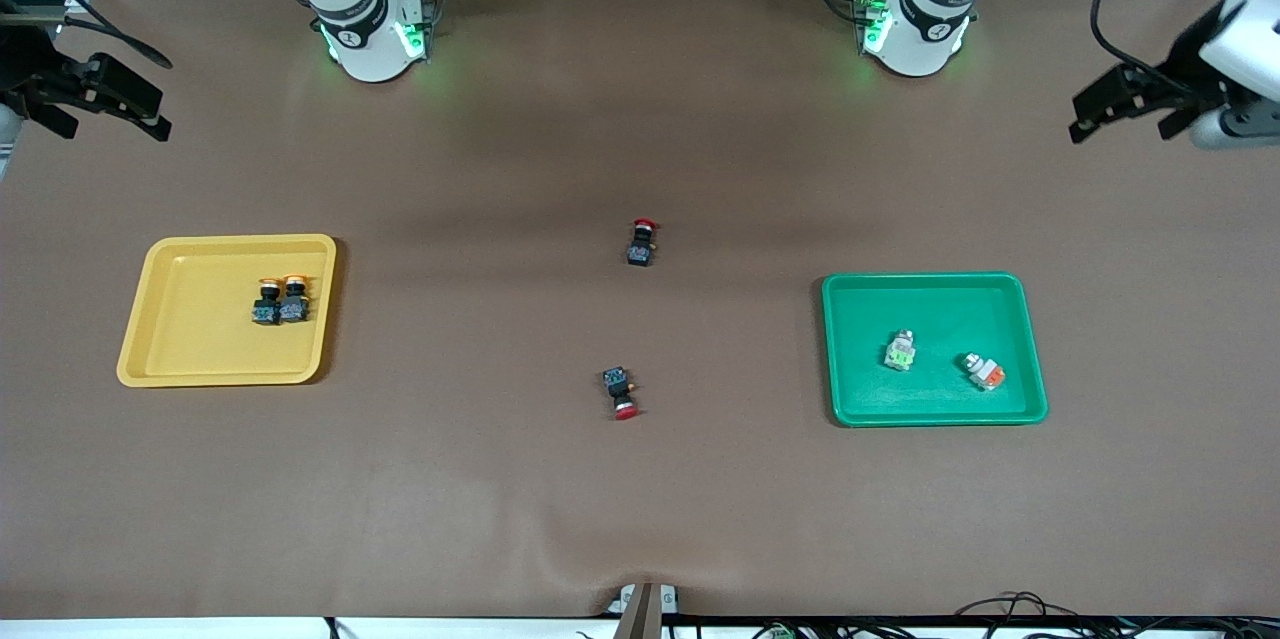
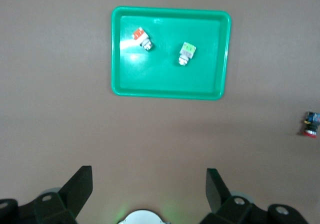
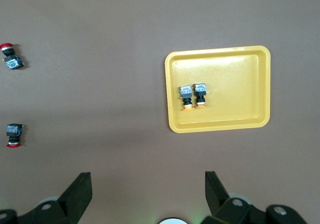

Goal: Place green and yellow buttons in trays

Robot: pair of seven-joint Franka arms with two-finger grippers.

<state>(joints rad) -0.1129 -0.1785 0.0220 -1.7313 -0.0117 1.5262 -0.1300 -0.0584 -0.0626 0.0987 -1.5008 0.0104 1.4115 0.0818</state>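
The yellow tray (image 1: 160,319) lies toward the right arm's end of the surface (image 1: 640,499), with two black buttons with orange-yellow caps (image 1: 279,301) touching side by side in it near the edge that faces the middle of the surface. The green tray (image 1: 860,389) lies toward the left arm's end and holds two pale grey buttons, one with a green face (image 1: 900,351) and one with an orange face (image 1: 984,371), apart from each other. Between the trays, two red-capped buttons (image 1: 641,242) (image 1: 620,391) lie on the bare surface. The left pincer (image 2: 149,191) hangs released, jaws wide, high over its end; its wrist view takes in the green tray and one red-capped button. The right pincer (image 3: 148,191) hangs equally released, and its wrist view shows the yellow tray and both red-capped buttons.
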